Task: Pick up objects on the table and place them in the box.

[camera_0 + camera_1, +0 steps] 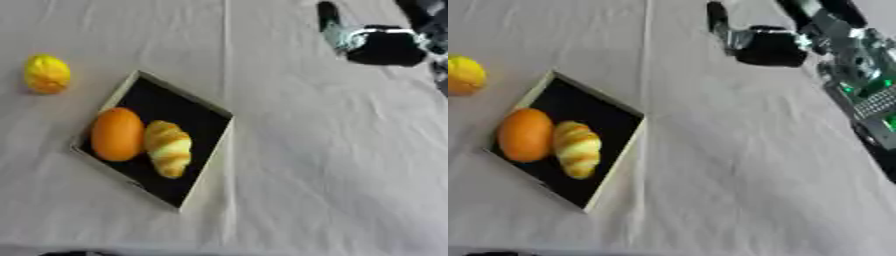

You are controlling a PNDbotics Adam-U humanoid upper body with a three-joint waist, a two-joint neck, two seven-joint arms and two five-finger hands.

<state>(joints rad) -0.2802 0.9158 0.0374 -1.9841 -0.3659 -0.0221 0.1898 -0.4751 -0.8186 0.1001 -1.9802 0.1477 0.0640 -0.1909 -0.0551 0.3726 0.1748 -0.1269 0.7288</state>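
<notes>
Fingers of the right hand (765, 46) hold nothing; whether they are spread or curled cannot be told. It hangs far right over the table (332, 165). Box (203, 184) already holds the orange (117, 134) and croissant (168, 148). Yellow fruit (45, 74) remains outside, far left. Judged about two-thirds complete.

Shallow box (619, 165), black inside, pale rim, askew on white tablecloth (737, 165)
Orange (525, 135) and croissant (577, 148) side by side inside box, touching, orange to left
Lemon (462, 75) on cloth at left edge, outside box, apart from it
Right hand (765, 46) at upper right, black, well apart from box; finger pose unclear
</notes>
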